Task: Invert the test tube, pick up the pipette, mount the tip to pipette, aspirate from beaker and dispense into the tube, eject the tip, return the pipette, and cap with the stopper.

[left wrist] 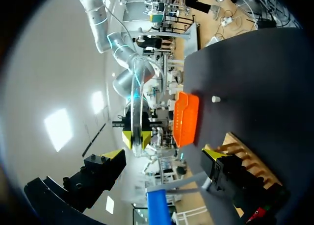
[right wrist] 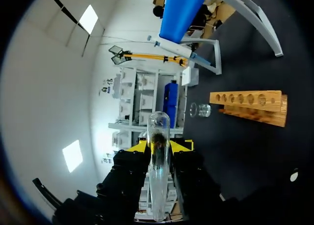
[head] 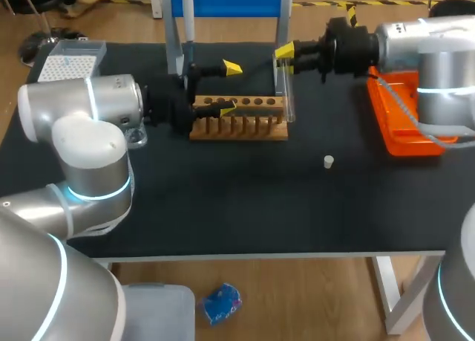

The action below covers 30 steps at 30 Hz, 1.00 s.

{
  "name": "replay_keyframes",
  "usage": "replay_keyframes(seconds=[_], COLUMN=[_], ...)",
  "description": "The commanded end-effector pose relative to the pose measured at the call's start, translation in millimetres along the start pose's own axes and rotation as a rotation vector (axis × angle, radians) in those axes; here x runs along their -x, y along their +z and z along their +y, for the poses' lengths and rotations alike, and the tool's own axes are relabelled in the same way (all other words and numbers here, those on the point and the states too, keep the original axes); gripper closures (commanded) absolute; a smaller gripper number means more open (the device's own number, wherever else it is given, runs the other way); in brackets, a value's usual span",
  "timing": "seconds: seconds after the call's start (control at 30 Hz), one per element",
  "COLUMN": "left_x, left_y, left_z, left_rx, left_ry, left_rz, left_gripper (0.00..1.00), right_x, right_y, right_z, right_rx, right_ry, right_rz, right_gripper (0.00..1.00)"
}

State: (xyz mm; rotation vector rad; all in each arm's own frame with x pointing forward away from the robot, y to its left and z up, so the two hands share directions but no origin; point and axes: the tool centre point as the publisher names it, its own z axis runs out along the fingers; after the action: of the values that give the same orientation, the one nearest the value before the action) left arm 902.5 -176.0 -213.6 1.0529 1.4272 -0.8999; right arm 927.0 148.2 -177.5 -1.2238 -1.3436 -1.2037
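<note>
Right gripper (right wrist: 162,145): clamped on the test tube (right wrist: 158,186), one yellow-tipped finger on each side. The right wrist view confirms the contact. The left wrist view adds that the tube is held in the air, higher than the wooden rack (head: 237,122).

Left gripper (head: 229,88): fingers spread wide and holding nothing, positioned over the rack. Its own wrist view shows the gripped tube ahead of it, apart from both fingers.

The beaker (right wrist: 200,110) is plain in the right wrist view, beside the rack, but largely hidden behind the left arm in the head view.

The pipette (head: 188,21) hangs on the blue stand (head: 226,1). The stopper (head: 329,161) lies on the dark worktop (head: 245,207), between the rack and the orange tray (head: 404,129). The tip box (head: 67,62), at the far left corner, shows in the head view only.
</note>
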Motion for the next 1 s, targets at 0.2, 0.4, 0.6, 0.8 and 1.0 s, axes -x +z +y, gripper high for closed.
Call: replay_keyframes(seconds=[0.2,0.4,0.6,0.8,1.0], left_x=[0.4,8.6,11.5,8.1,12.5], left_y=[7,11,25,42,54], left_z=[-10.6,-21.1,-33.6,-38.2,-36.9], left_rx=[0.009,0.035,0.008,-0.020,-0.045], left_ry=[0.010,0.057,0.057,0.047,0.059], left_rz=[-0.037,-0.037,-0.083,-0.094,-0.092], left_gripper=[0.00,0.00,0.00,0.00,0.00], right_x=[5,23,27,28,28], right_y=[3,11,17,23,31], right_z=[3,9,15,18,19], right_rx=[0.016,0.017,0.013,0.005,-0.013], right_ry=[0.009,0.034,0.055,0.066,0.071], right_rz=[0.015,0.038,0.064,0.067,0.069], right_gripper=[1.00,1.00,1.00,1.00,1.00])
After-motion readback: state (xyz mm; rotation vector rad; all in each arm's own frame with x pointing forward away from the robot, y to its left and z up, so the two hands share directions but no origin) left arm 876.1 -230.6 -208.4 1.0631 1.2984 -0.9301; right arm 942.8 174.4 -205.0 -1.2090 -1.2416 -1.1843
